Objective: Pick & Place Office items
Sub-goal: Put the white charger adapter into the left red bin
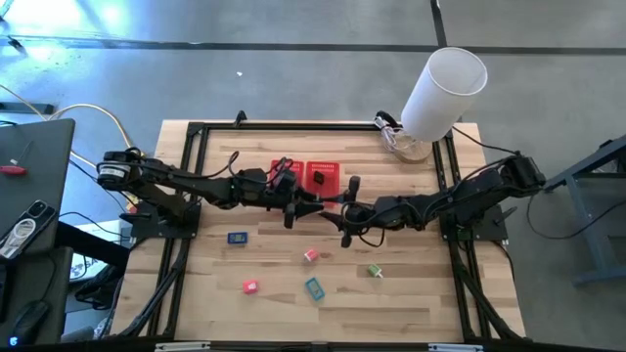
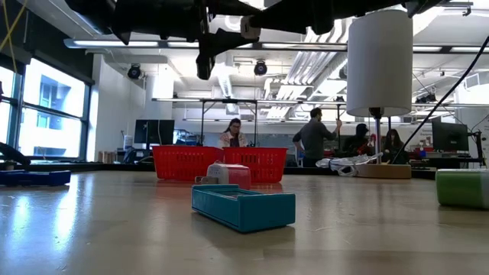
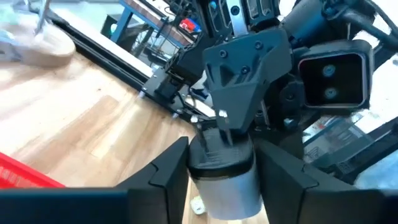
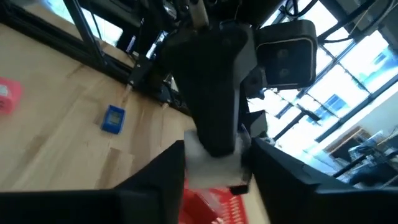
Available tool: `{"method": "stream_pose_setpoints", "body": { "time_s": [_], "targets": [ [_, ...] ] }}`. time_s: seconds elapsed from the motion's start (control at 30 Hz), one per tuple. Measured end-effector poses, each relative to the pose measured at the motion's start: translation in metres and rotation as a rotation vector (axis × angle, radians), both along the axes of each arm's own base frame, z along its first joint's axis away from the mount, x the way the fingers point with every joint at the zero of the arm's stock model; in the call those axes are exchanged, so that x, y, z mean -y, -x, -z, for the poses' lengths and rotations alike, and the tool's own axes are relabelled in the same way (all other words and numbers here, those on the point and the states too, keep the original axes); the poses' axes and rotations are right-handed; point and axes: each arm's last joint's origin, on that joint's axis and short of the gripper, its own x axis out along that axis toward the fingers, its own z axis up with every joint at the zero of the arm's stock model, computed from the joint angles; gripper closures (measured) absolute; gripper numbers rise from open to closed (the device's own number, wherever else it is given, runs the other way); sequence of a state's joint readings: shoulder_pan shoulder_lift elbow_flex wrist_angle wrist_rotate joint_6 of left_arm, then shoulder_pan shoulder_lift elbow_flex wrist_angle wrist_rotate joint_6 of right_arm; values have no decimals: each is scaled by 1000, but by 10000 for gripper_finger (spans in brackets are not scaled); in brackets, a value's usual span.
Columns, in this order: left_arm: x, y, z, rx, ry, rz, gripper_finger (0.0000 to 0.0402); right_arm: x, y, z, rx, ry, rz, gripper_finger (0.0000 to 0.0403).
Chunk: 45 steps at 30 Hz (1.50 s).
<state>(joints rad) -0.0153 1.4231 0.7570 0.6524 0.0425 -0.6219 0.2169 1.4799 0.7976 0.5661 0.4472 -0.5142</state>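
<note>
Meeting mid-table, left gripper (image 1: 305, 207), right gripper (image 1: 334, 211)

Both arms (image 1: 323, 207) block mid-table; front edge open

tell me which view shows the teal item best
The low view: the teal item lies closest, its open-topped box shape plain. The high view shows it only as a small speck on the table's near part. Neither wrist view shows it.
</note>
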Motion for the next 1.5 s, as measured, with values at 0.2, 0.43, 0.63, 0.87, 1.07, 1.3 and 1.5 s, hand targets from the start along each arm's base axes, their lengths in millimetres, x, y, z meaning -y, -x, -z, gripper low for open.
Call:
{"method": "stream_pose_setpoints", "body": {
  "time_s": [0.2, 0.43, 0.63, 0.87, 1.07, 1.3, 1.5],
  "targets": [
    [-2, 0, 0, -3, -38, -11, 266, -4, 1, 2, -16, -22, -10, 131],
    [-4, 4, 6, -100, -121, -69, 267, -25, 8, 3, -28, 3, 49, 73],
    [-12, 16, 18, -334, -285, -295, 267, -39, 15, 11, -95, 3, 53, 74],
    [-31, 27, 34, -564, -362, -381, 267, -43, 18, 18, -156, -41, 36, 77],
    [-60, 37, 42, -691, -356, -504, 268, -42, 18, 20, -161, -68, 45, 78],
    [-90, 49, 52, -746, -335, -588, 268, -43, 18, 20, -172, -71, 24, 78],
    [-93, 62, 77, -661, -316, -620, 268, -44, 19, 22, -190, -103, 0, 78]
  ]
}}
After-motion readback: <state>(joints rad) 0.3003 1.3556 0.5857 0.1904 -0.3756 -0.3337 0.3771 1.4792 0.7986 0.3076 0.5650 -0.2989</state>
